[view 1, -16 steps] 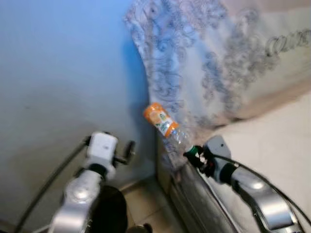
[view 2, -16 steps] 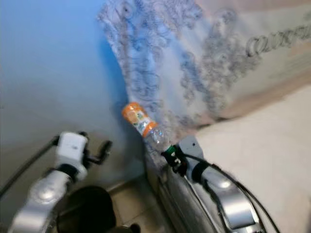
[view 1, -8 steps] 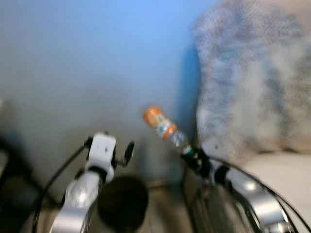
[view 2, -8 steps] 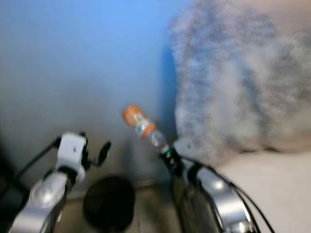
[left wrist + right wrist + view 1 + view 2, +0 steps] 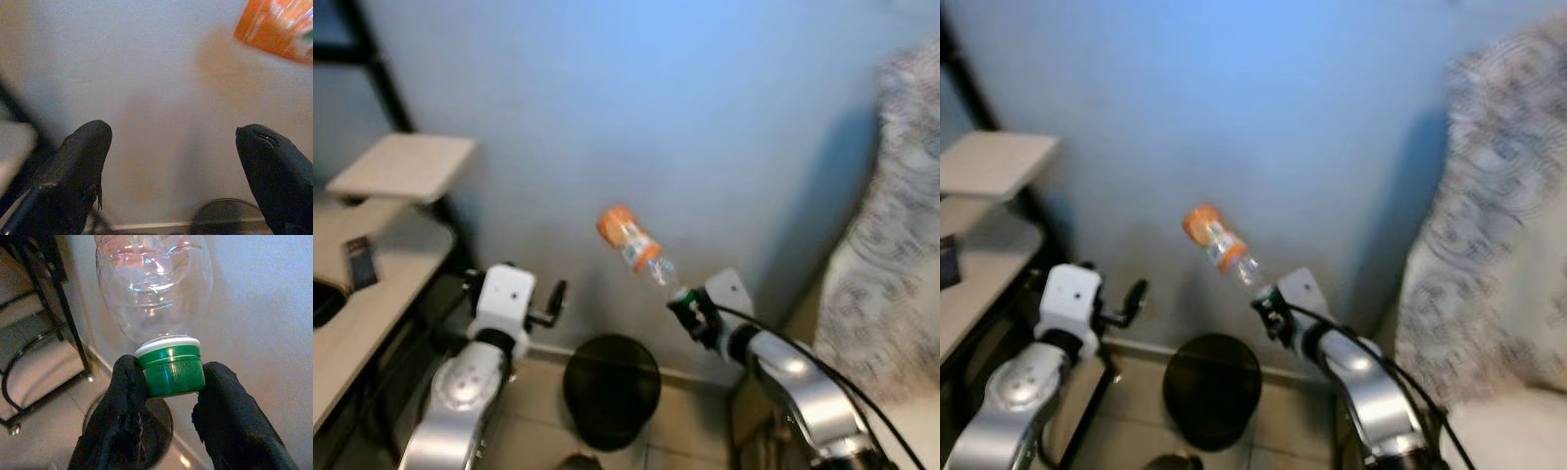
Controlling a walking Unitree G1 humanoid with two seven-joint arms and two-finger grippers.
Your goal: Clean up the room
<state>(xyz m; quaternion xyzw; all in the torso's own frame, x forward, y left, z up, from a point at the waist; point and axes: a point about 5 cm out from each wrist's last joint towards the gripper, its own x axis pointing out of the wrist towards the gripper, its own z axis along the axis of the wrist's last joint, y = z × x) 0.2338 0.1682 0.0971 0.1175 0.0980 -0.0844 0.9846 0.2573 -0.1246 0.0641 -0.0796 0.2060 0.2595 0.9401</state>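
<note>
The bottle point(image 5: 639, 253) hung in the middle of the left eye frame, held by its green cap point(image 5: 170, 369) in the right tool point(image 5: 689, 311), whose two black fingers point(image 5: 128, 390) were pinched on either side of that cap in the right wrist view. Its long axis ran slantwise: cap low and toward the right of the frame at the tool, clear body rising up and to the left, orange-labelled base highest, against the pale blue wall point(image 5: 705, 117).

What the coming move seemed to turn on was the black bin point(image 5: 611, 387), standing on the tiled floor in the lower centre of the frame. It lay below the bottle and a little left of the right tool, so the bottle's raised base appeared to sit roughly over the bin's mouth, while the cap end hung nearer its right rim; the blur made the exact overlap hard to judge. In the right wrist view the bin's dark round showed just beyond the fingers, beneath the cap.

The left tool point(image 5: 173, 161) was spread wide and empty, left of the bin a little higher than the right one. The right arm was plainly the one placed to let go.
</note>
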